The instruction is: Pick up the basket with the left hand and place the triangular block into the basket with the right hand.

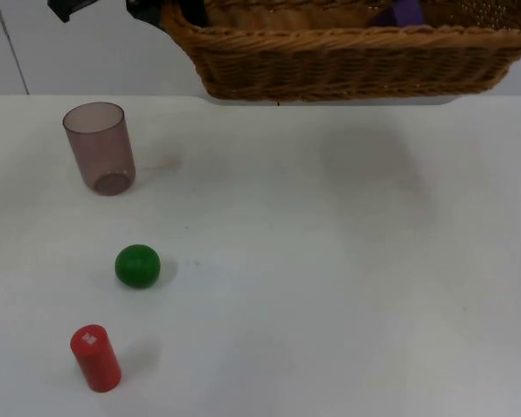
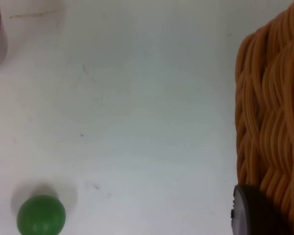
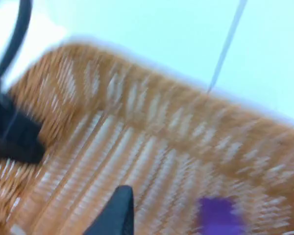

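Wicker basket (image 1: 347, 61), coarse woven, pinched at its rim by left gripper (image 2: 257, 210) fingers; purple block (image 3: 218, 215) inside.

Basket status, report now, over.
Left gripper at basket rim, basket raised. Right gripper over basket interior. Purple block inside basket. Nothing in the way.
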